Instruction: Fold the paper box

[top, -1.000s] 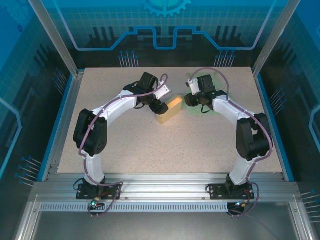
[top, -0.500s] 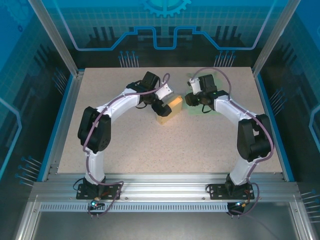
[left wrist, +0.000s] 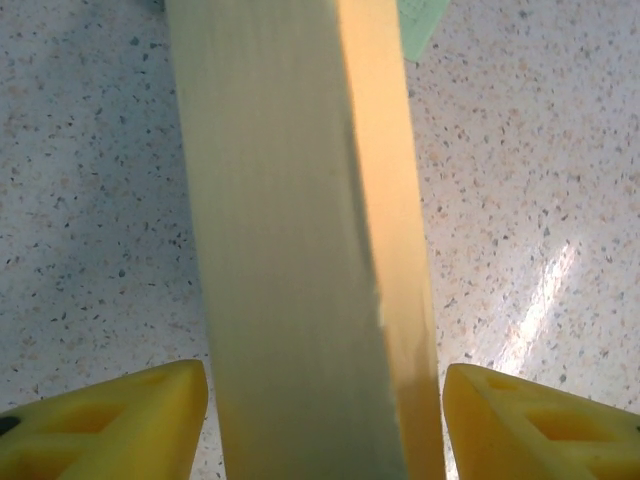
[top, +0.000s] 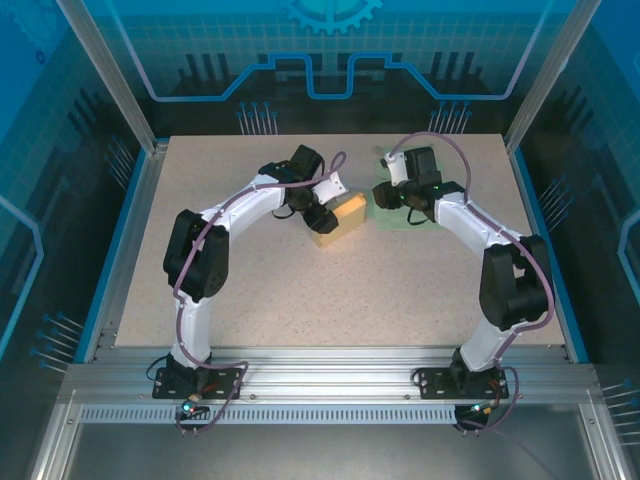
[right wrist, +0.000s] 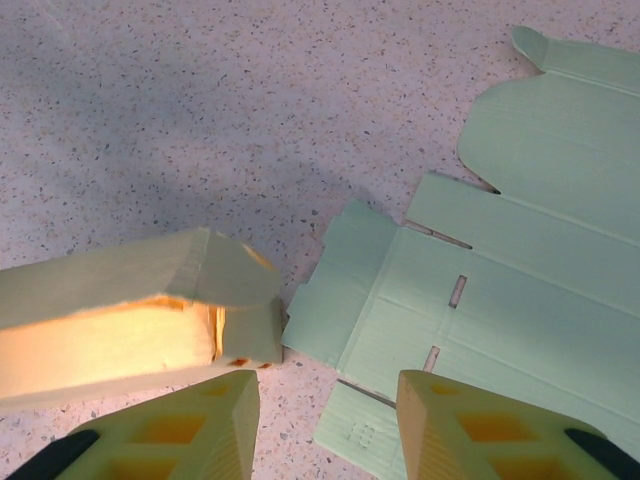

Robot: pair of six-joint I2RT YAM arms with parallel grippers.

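Box (top: pixel 338 220) lies on the surface (top: pixel 400 300), upper centre. Left end effector (left wrist: pixel 320 390) straddles it, wide, ungripped; right end effector (right wrist: pixel 328 395) part-open, empty. Likely closing the end flap (right wrist: pixel 235 275): left must clamp first.

The folded box (top: pixel 340 218) is set on the tabletop (top: pixel 300 300), toward its far middle. The flat sheet (right wrist: pixel 520 270) is laid just to its right, one corner close beside the box's end. The box is flanked by the jaws of the left gripper (left wrist: pixel 322 405) — the right gripper (right wrist: pixel 325 390) is positioned above the box's end and the sheet's near corner.
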